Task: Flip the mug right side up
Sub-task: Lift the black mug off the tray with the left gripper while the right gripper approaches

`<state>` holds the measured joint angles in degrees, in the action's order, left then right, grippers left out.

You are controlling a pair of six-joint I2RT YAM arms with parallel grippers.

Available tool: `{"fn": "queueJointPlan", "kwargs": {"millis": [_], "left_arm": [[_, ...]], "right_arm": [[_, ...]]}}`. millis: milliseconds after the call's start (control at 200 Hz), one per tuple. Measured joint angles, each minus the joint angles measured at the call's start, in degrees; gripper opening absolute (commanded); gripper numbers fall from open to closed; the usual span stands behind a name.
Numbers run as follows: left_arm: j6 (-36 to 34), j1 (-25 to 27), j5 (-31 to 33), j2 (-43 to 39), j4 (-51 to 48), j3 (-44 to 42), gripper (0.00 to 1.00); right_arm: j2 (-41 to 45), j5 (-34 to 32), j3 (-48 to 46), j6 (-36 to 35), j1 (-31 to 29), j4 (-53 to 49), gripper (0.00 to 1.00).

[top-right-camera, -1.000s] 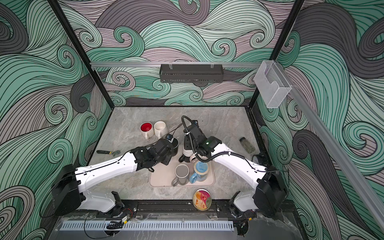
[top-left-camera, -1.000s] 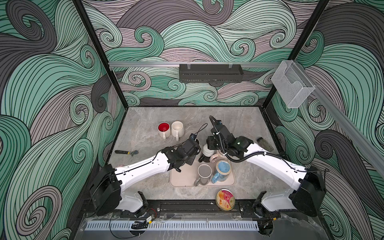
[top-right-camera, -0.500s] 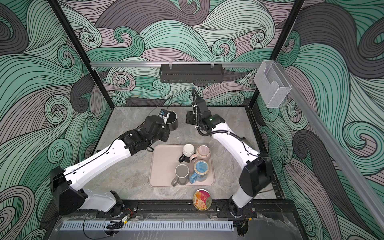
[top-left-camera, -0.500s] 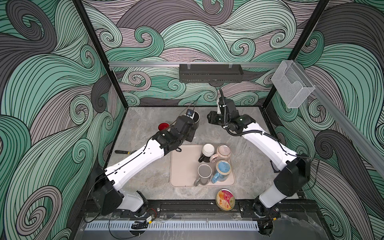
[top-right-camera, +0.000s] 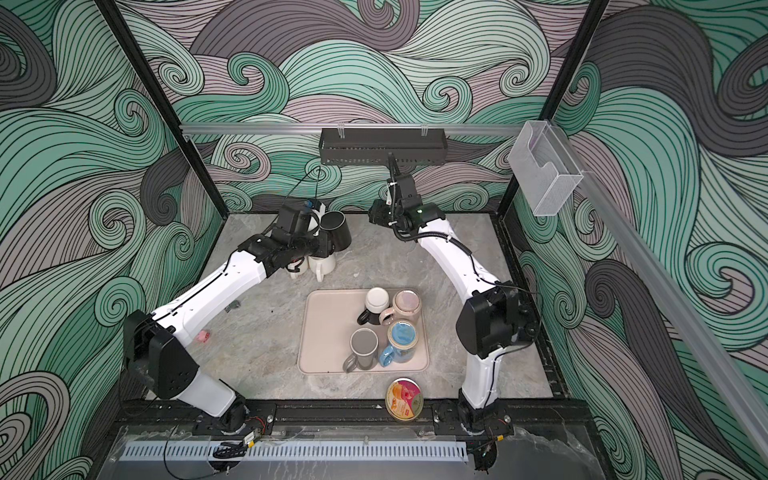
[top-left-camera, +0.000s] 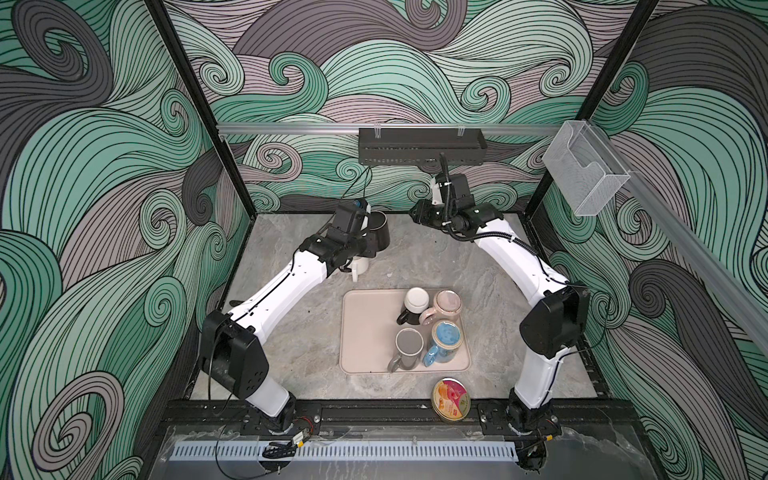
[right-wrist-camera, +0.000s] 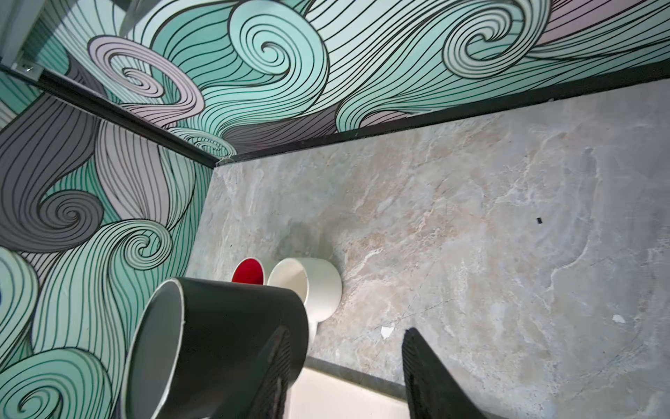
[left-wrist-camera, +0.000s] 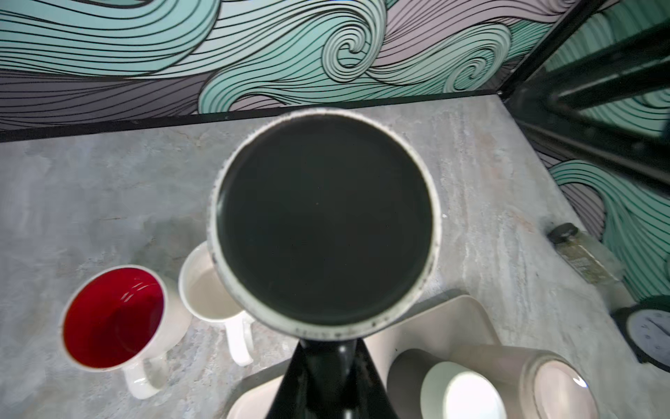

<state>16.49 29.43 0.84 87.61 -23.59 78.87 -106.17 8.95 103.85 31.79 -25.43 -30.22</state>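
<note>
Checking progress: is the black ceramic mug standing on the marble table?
No, the black mug hangs tilted in the air in the left gripper.

High top views look down; close wrist views share the black mug [left-wrist-camera: 322,217].

Premises: a purpose-built robot test cell of laboratory type, not domestic. Evidence: a white left arm [top-left-camera: 282,286] and right arm [top-left-camera: 515,257] bolted to a black base rail [top-left-camera: 374,415] at the front of a stone-pattern tabletop [top-left-camera: 436,257]. Black frame posts [top-left-camera: 200,104] and an aluminium rail [top-left-camera: 291,126] enclose it. Printed wave-pattern wall panels [top-left-camera: 395,62] line three sides.
</note>
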Motion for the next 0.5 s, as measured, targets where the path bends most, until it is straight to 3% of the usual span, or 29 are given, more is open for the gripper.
{"fn": "queueJointPlan", "kwargs": {"millis": [230,500], "left_arm": [[4.94,0.09,-5.64,-1.99,6.14,-5.6,0.0],[15.37,-0.59,-11.15,-4.2,14.93,-8.44,0.0]], "right_arm": [[3.39,6.8,-14.1,4.07,0.0,7.65,0.5],[14.08,12.2,-25.92,8.92,0.0,17.73,0.51]]}}
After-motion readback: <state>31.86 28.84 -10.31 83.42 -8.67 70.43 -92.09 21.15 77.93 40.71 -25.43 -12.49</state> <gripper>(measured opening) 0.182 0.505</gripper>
